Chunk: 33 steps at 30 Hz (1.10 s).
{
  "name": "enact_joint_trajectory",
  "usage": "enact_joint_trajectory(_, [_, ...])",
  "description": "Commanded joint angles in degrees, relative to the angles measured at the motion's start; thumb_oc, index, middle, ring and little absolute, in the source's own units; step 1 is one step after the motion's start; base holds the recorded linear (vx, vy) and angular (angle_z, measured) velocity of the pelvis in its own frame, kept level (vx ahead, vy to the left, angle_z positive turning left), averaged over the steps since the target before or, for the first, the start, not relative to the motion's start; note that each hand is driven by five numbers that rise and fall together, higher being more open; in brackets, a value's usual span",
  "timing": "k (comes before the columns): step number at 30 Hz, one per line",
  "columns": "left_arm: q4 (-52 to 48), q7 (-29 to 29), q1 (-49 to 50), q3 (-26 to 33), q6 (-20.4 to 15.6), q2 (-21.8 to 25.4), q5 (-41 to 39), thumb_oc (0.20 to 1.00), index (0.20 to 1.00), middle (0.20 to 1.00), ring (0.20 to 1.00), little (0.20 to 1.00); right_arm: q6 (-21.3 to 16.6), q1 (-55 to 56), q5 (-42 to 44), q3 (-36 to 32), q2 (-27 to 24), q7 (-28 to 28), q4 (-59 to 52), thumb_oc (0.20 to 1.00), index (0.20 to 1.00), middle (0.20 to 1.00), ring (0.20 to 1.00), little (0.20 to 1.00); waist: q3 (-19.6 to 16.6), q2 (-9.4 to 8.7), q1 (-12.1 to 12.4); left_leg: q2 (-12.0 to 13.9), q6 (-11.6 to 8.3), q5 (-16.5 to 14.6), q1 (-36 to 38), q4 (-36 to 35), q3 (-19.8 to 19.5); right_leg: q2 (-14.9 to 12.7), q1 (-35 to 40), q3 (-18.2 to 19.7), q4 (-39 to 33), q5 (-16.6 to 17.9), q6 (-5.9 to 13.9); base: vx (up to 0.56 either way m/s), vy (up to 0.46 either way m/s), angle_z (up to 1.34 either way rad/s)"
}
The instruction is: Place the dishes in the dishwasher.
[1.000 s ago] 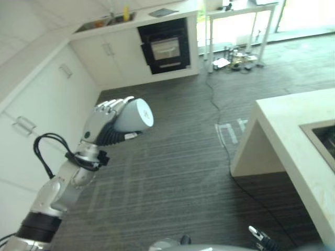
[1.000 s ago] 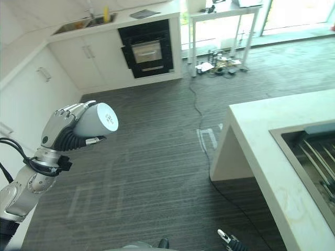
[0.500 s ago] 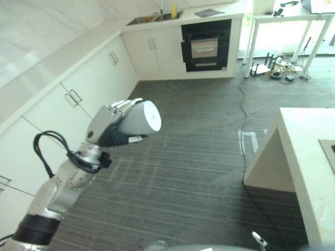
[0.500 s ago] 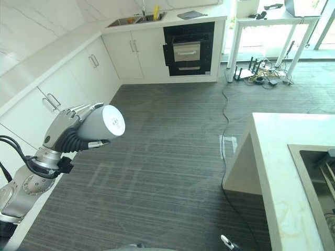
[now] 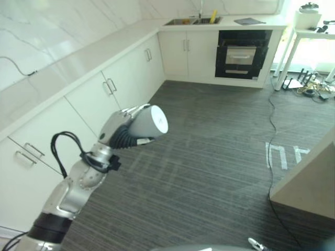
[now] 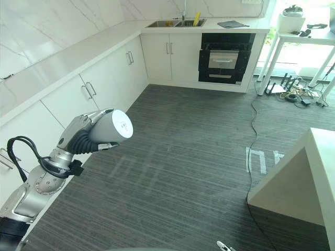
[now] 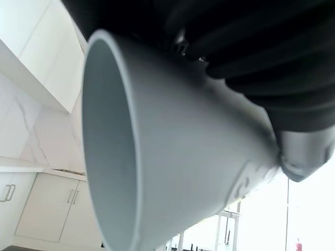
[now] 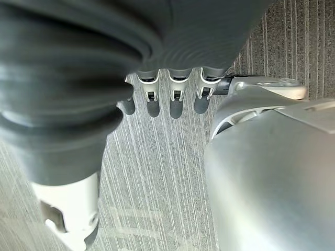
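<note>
- Carry step in hand, by the look of it: one dish held up in the air, not yet at any rack.
- Left robot hand [image 5: 119, 127] raised at about 9 o'clock in the left eye view, fingers curled round a pale grey cup [image 5: 148, 121].
- Cup lying on its side in the grip, flat base turned toward 3 o'clock and toward the head camera, open mouth [image 7: 102, 141] facing back along the wrist.
- Inside of the cup plain and bare in the left wrist view; nothing seen in it.
- Right robot hand [image 8: 162, 94] hanging low over the dark striped floor [image 6: 178, 172], fingers relaxed and straight, holding nothing.
- Long white cabinets [image 6: 78, 99] running from 9 o'clock toward 12 o'clock, with a sink [image 6: 172, 23] set in the tabletop at 12 o'clock.
- Dark-fronted built-in appliance [image 6: 225, 57] under that tabletop at about 1 o'clock, door closed, well apart from the cup; likely the dishwasher, though cannot tell for certain.
- Corner of a pale island [image 6: 309, 178] at 4 o'clock.
- Next move, as a judgement: cross the open floor toward 1 o'clock with the cup kept firmly gripped.
- Then a free hand needed for the closed door, most readily the right one.
- Finally, cup turned mouth-down before setting it into a rack.
- Risk worth noting: smooth tapered wall, so a slack grip could let it slide out.
</note>
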Motion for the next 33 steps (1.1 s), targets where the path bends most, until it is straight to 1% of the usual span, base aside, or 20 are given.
enact_joint_trajectory(1, [-2.1, 0.8, -2.4, 5.0, -3.2, 1.5, -2.8, 0.200, 0.200, 0.200, 0.200, 0.200, 0.9, -2.0, 2.4, 1.3, 0.5, 1.2, -0.1, 1.000, 1.000, 1.000, 1.000, 1.000, 0.7, -2.08, -0.2, 1.1, -1.43, -4.1, -0.7, 0.1, -1.9, 1.1, 1.5, 2.2, 0.3, -3.4, 1.26, 0.05, 0.023, -0.04])
enact_joint_trajectory(7, [-1.8, 1.0, -1.8, 5.6, -5.1, 1.8, -2.3, 0.200, 0.200, 0.200, 0.200, 0.200, 0.5, -1.3, 3.3, 1.1, 0.6, 2.6, -0.2, 1.000, 1.000, 1.000, 1.000, 1.000, 0.6, -2.27, -0.5, 1.4, -1.47, -4.3, -0.3, 0.1, 0.1, 0.1, 1.8, 1.5, -0.8, -2.4, 1.81, 0.04, 0.003, -0.04])
enact_joint_trajectory(8, [2.0, 2.7, -9.7, -2.9, 6.0, 3.9, -2.3, 0.200, 0.200, 0.200, 0.200, 0.200, 2.1, -5.9, 16.1, -1.8, -4.1, 2.1, -2.6, 1.000, 1.000, 1.000, 1.000, 1.000, 4.5, -1.25, -5.5, 5.9, -4.65, -3.5, -1.4, 6.4, 5.5, 3.2, -0.4, 1.9, 0.4, -3.4, -0.85, 0.05, 0.004, -0.04])
enact_joint_trajectory(10, [3.1, 3.3, -11.0, -3.9, 6.9, 3.5, -2.6, 0.200, 0.200, 0.200, 0.200, 0.200, 1.8, -5.3, 13.5, -1.9, -2.7, 2.9, -2.5, 1.000, 1.000, 1.000, 1.000, 1.000, 4.5, -0.94, -5.9, 6.0, -4.99, -3.1, -1.1, 5.4, 5.2, 3.5, 0.1, 2.4, -0.3, -3.5, -0.88, 0.05, -0.004, -0.07])
enact_joint_trajectory(12, [3.8, 3.5, -11.3, -4.2, 7.2, 2.9, -3.1, 0.200, 0.200, 0.200, 0.200, 0.200, 1.0, -4.8, 8.9, -1.4, -1.6, 2.8, -1.9, 1.000, 1.000, 1.000, 1.000, 1.000, 4.4, -0.85, -5.9, 6.0, -5.13, -3.0, -1.1, 5.2, 4.7, 3.6, 0.5, 2.6, -0.8, -3.7, -0.93, 0.05, -0.061, -0.13])
enact_joint_trajectory(14, [2.5, 2.6, -10.7, -4.0, 8.5, 1.4, -2.2, 0.200, 0.200, 0.200, 0.200, 0.200, -0.7, -5.0, 7.6, -0.2, -1.7, 1.8, -0.8, 1.000, 1.000, 1.000, 1.000, 1.000, 4.6, -1.36, -5.2, 6.9, -5.72, -3.4, -2.8, 8.1, 4.0, 4.1, 0.7, 2.6, -0.9, -4.2, -1.51, 0.02, -0.184, -0.02])
enact_joint_trajectory(15, [1.9, 2.7, -10.6, -4.0, 9.6, 1.5, -2.3, 0.200, 0.200, 0.200, 0.200, 0.200, -2.3, -5.5, 3.8, 0.5, -2.5, 1.2, -1.2, 1.000, 1.000, 1.000, 1.000, 1.000, 5.0, -2.08, -4.9, 6.8, -5.39, -4.6, -4.6, 12.2, 3.4, 4.0, 0.3, 2.8, -0.3, -4.4, -2.05, -0.02, -0.170, 0.08])
enact_joint_trajectory(16, [1.9, 2.8, -10.5, -3.9, 9.7, 1.5, -2.4, 0.200, 0.200, 0.200, 0.200, 0.200, -2.6, -5.6, 2.9, 0.6, -2.6, 1.1, -1.2, 1.000, 1.000, 1.000, 1.000, 1.000, 5.0, -2.18, -4.9, 6.8, -5.26, -5.0, -5.0, 13.0, 3.2, 4.0, 0.2, 2.8, -0.2, -4.5, -2.13, -0.02, -0.147, 0.10])
enact_joint_trajectory(18, [1.5, 3.0, -10.1, -3.2, 9.7, 1.8, -2.8, 0.200, 0.200, 0.200, 0.200, 0.200, -3.7, -6.2, -0.1, 2.0, -3.2, 0.2, -1.8, 1.000, 1.000, 1.000, 1.000, 1.000, 5.6, -3.06, -4.2, 5.9, -4.11, -7.8, -6.9, 18.6, 2.4, 3.7, -0.3, 2.9, 0.8, -4.7, -2.66, 0.03, -0.127, 0.00])
enact_joint_trajectory(19, [1.0, 2.7, -8.7, -1.9, 9.0, 2.2, -3.6, 0.200, 0.200, 0.200, 0.200, 0.200, -2.1, -7.0, 1.9, 3.3, -3.9, -1.2, -2.3, 1.000, 1.000, 1.000, 1.000, 1.000, 6.9, -3.74, -2.6, 5.7, -3.85, -6.9, -11.9, 27.2, 0.2, 4.3, 0.5, 3.6, 1.1, -4.5, -3.72, 0.18, -0.097, -0.17])
enact_joint_trajectory(20, [0.9, 2.0, -7.5, -0.9, 8.3, 2.0, -3.3, 0.200, 0.200, 0.200, 0.200, 0.200, -0.8, -7.5, 3.3, 2.9, -4.2, -1.1, -1.8, 1.000, 1.000, 1.000, 1.000, 1.000, 7.4, -3.37, -1.9, 6.4, -4.19, -4.2, -13.5, 25.6, -0.9, 5.3, 1.0, 4.6, 1.1, -4.6, -3.87, 0.27, -0.024, -0.29])
enact_joint_trajectory(22, [0.6, 1.2, -6.3, -0.2, 8.0, 1.9, -3.2, 0.200, 0.200, 0.200, 0.200, 0.200, -0.2, -7.6, 2.7, 2.2, -4.2, -0.9, -1.2, 1.000, 1.000, 1.000, 1.000, 1.000, 7.4, -2.31, -1.5, 8.0, -5.21, -0.1, -13.0, 17.8, -1.3, 6.1, 2.1, 5.2, 0.7, -5.1, -3.51, 0.31, 0.187, -0.19])
enact_joint_trajectory(23, [0.4, 0.8, -6.0, -0.1, 8.1, 1.6, -3.1, 0.200, 0.200, 0.200, 0.200, 0.200, -0.1, -7.4, 2.5, 1.9, -4.3, -1.0, -1.1, 1.000, 1.000, 1.000, 1.000, 1.000, 7.4, -1.76, -1.3, 9.0, -6.10, 3.1, -12.9, 13.4, -1.5, 6.3, 2.7, 5.5, 0.5, -5.3, -3.32, 0.32, 0.265, 0.03])
enact_joint_trajectory(25, [0.8, 0.4, -5.8, -0.4, 7.7, 0.8, -2.7, 0.200, 0.200, 0.200, 0.200, 0.200, -0.6, -6.8, 3.1, 1.5, -4.2, -1.6, -0.7, 1.000, 1.000, 1.000, 1.000, 1.000, 7.6, -1.25, -1.4, 11.0, -7.36, 7.9, -13.6, 8.7, -0.2, 5.8, 3.7, 4.9, 0.4, -5.5, -3.04, 0.30, 0.267, 0.01])
enact_joint_trajectory(26, [1.1, 0.3, -5.7, -0.6, 7.2, 0.4, -2.6, 0.200, 0.200, 0.200, 0.200, 0.200, -1.1, -6.4, 3.8, 1.3, -4.2, -2.1, -0.6, 1.000, 1.000, 1.000, 1.000, 1.000, 7.6, -1.10, -1.5, 11.8, -7.66, 9.0, -14.1, 7.8, 0.4, 5.3, 4.0, 4.4, 0.8, -5.7, -2.91, 0.28, 0.298, 0.03])
enact_joint_trajectory(27, [1.3, 0.0, -5.4, -0.5, 6.8, 0.2, -2.6, 0.200, 0.200, 0.200, 0.200, 0.200, -1.5, -6.2, 4.7, 1.1, -4.1, -2.7, -0.6, 1.000, 1.000, 1.000, 1.000, 1.000, 7.6, -1.04, -1.5, 11.9, -7.53, 8.6, -14.2, 7.6, 1.2, 4.7, 4.0, 3.6, 1.6, -5.9, -2.70, 0.31, 0.288, 0.01])
enact_joint_trajectory(29, [1.2, 0.1, -4.3, -0.3, 6.3, -0.1, -1.9, 0.200, 0.200, 0.200, 0.200, 0.200, -1.8, -6.1, 5.5, 0.9, -4.0, -3.5, -0.7, 1.000, 1.000, 1.000, 1.000, 1.000, 7.1, -1.20, -1.3, 11.0, -7.65, 6.3, -12.8, 6.6, 1.1, 3.7, 4.7, 2.9, 2.9, -7.5, -2.24, 0.31, 0.324, -0.10])
enact_joint_trajectory(30, [0.9, -0.1, -3.9, -0.1, 6.0, -0.1, -1.8, 0.200, 0.200, 0.200, 0.200, 0.200, -1.5, -6.0, 6.0, 0.7, -3.8, -4.4, -1.2, 1.000, 1.000, 1.000, 1.000, 1.000, 6.9, -1.10, -1.1, 10.1, -6.83, 5.2, -12.3, 7.1, 0.7, 3.1, 4.6, 3.0, 5.1, -8.9, -2.08, 0.29, 0.434, -0.14])
enact_joint_trajectory(31, [1.1, -0.5, -3.8, 0.0, 5.1, 0.3, -2.3, 0.200, 0.200, 0.200, 0.200, 0.200, -1.4, -5.7, 6.2, 0.5, -3.3, -4.9, -1.6, 1.000, 1.000, 1.000, 1.000, 1.000, 6.9, -0.88, -0.7, 8.8, -5.22, 4.2, -12.3, 7.9, -0.1, 2.8, 4.5, 3.4, 8.1, -10.2, -2.25, 0.28, 0.401, -0.26])
enact_joint_trajectory(33, [1.4, -1.1, -4.2, -0.1, 4.1, 0.6, -2.6, 0.200, 0.200, 0.200, 0.200, 0.200, -1.5, -5.4, 6.8, 0.3, -2.9, -5.3, -1.8, 1.000, 1.000, 1.000, 1.000, 1.000, 6.6, -1.01, -0.3, 7.6, -4.37, 3.0, -12.4, 8.5, -0.8, 2.6, 4.8, 3.7, 10.2, -11.9, -2.32, 0.21, 0.256, -0.46])
